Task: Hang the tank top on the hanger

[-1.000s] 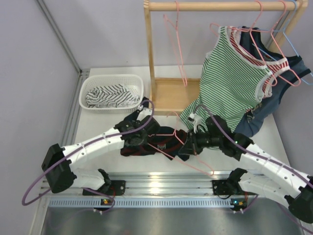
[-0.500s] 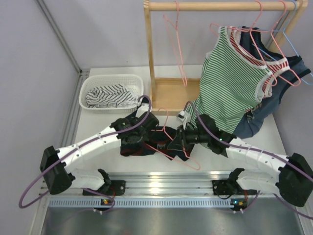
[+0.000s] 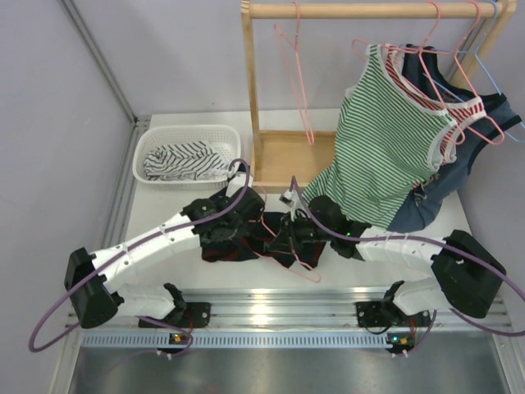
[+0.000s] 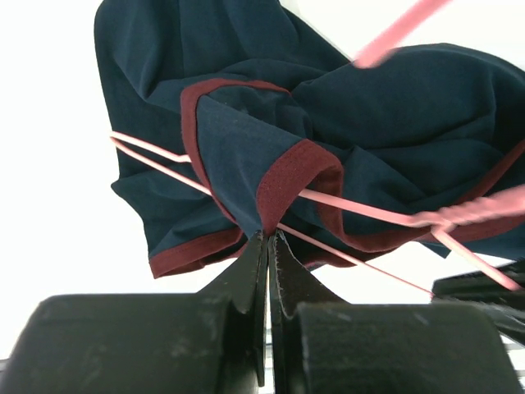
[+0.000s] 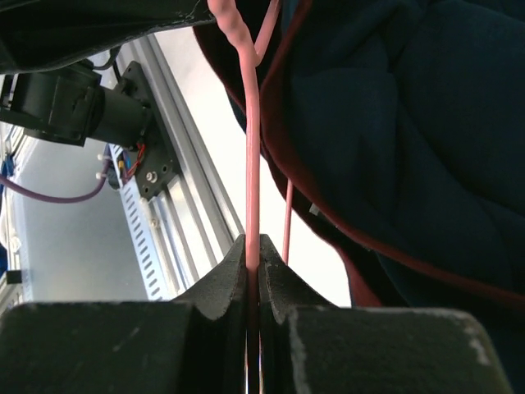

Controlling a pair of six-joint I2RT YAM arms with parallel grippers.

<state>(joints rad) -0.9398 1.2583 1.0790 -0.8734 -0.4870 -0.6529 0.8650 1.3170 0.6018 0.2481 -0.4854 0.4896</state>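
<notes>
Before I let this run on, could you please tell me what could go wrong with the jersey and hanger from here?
The left claw pinches only a thin fold of maroon trim on the jersey; a pull might slip it free.
The right claw grips one thin wire of the hanger, which could twist.
The jersey is bunched around the wire and may snag.

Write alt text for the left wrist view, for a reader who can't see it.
Close up, the shut left tool pinches a maroon-trimmed edge of the crumpled dark navy tank top. The thin pink wire hanger threads through the fabric folds, above a white table.
</notes>
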